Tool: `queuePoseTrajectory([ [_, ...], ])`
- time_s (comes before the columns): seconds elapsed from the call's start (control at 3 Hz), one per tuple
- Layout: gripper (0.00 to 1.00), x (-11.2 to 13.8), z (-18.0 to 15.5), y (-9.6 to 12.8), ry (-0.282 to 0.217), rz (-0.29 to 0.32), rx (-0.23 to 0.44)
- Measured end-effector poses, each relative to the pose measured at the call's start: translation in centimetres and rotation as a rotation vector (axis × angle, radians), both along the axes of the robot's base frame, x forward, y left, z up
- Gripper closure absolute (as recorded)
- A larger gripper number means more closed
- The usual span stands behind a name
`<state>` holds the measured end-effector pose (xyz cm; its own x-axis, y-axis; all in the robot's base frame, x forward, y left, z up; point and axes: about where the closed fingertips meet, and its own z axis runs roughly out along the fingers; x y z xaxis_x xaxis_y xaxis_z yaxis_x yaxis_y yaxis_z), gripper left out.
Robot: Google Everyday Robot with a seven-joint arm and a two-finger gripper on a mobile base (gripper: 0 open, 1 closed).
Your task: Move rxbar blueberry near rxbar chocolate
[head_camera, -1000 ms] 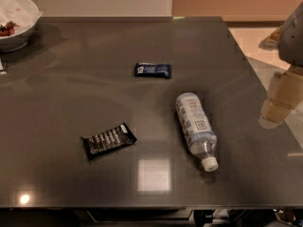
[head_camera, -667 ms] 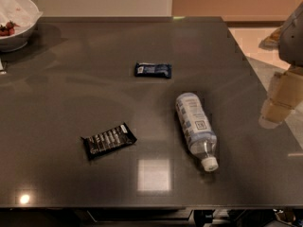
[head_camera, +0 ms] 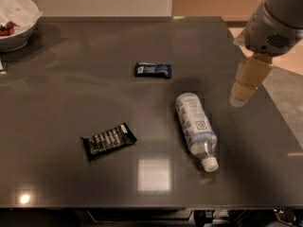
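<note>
The rxbar blueberry [head_camera: 153,70], a small dark blue bar with pale lettering, lies flat near the middle of the dark table [head_camera: 85,46]. The rxbar chocolate [head_camera: 109,139], a glossy black bar with white lettering, lies nearer the front left, well apart from the blue bar. My gripper [head_camera: 242,94] hangs from the grey arm above the table's right side, to the right of both bars and holding nothing that I can see.
A clear plastic water bottle [head_camera: 196,128] with a white cap lies on its side between the gripper and the black bar. A white bowl [head_camera: 15,22] with red food stands at the far left corner. The table's right edge is just past the gripper.
The arm and gripper have moved left, in over the table's right side. The bars and bottle have not moved.
</note>
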<state>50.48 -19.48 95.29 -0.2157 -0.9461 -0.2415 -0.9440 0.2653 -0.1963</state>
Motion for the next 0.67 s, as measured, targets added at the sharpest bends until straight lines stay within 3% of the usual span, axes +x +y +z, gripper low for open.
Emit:
queuePoseTrajectory([
  [0.67,0.0,10.4,-3.8,3.4,0.05,0.013,0.073],
])
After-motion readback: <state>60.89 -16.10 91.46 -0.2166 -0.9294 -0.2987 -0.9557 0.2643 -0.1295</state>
